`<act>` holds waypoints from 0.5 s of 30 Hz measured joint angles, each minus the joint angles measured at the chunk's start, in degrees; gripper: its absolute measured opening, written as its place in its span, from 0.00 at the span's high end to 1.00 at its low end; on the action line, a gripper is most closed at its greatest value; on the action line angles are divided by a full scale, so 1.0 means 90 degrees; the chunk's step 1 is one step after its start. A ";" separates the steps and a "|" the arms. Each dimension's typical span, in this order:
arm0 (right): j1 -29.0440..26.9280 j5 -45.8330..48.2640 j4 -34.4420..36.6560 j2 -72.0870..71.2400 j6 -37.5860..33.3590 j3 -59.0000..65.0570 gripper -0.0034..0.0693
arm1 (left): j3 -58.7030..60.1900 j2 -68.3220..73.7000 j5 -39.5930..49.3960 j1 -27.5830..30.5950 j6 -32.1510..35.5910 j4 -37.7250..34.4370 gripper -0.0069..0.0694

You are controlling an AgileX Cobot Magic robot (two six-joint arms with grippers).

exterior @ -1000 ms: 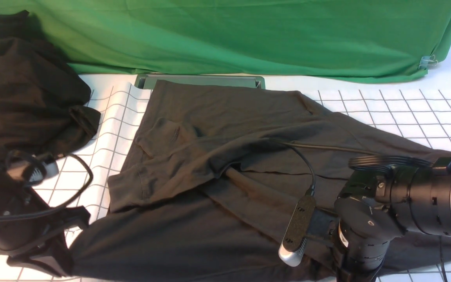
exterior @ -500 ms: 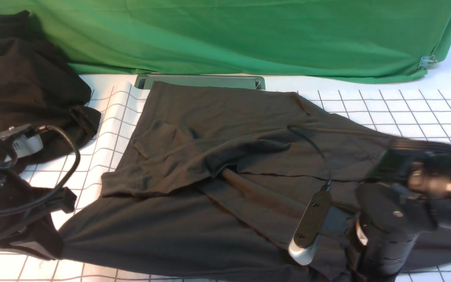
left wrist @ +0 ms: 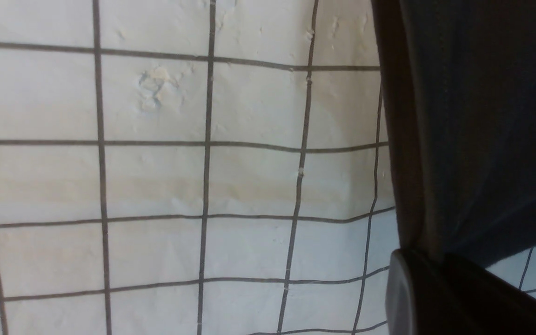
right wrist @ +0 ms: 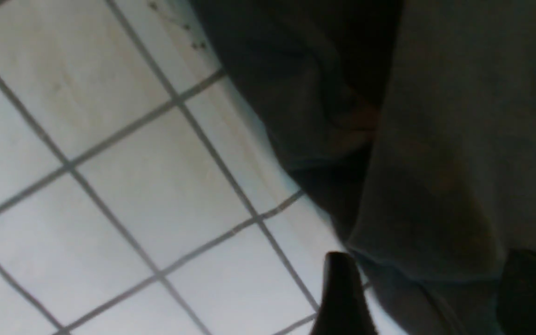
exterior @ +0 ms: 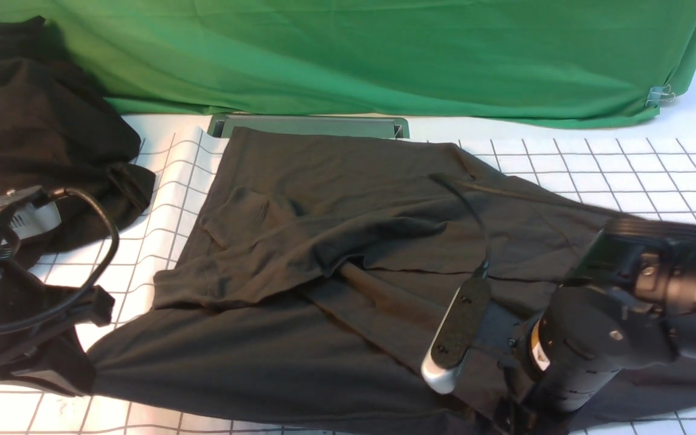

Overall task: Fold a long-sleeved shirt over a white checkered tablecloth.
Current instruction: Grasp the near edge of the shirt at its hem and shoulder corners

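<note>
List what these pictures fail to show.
1. Left gripper: mostly cut off by the left wrist view's corner; in plain sight only in the front view.
2. Right gripper: fingertips hidden below the right arm in the front view.
3. Shirt: its near right hem is behind that arm in the front view.
4. Dark pile: cut by the front view's left edge; kind unclear.
</note>
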 joint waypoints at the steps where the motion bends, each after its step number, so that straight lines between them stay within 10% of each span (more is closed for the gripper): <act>1: 0.0000 -0.0013 -0.0076 0.0120 -0.0010 0.0000 0.38 | 0.0000 0.0000 0.0000 0.0000 0.0000 0.0005 0.89; 15: 0.0005 -0.0107 -0.0146 0.0754 -0.0055 -0.0017 0.58 | 0.0000 0.0000 0.0000 0.0000 0.0000 0.0031 0.89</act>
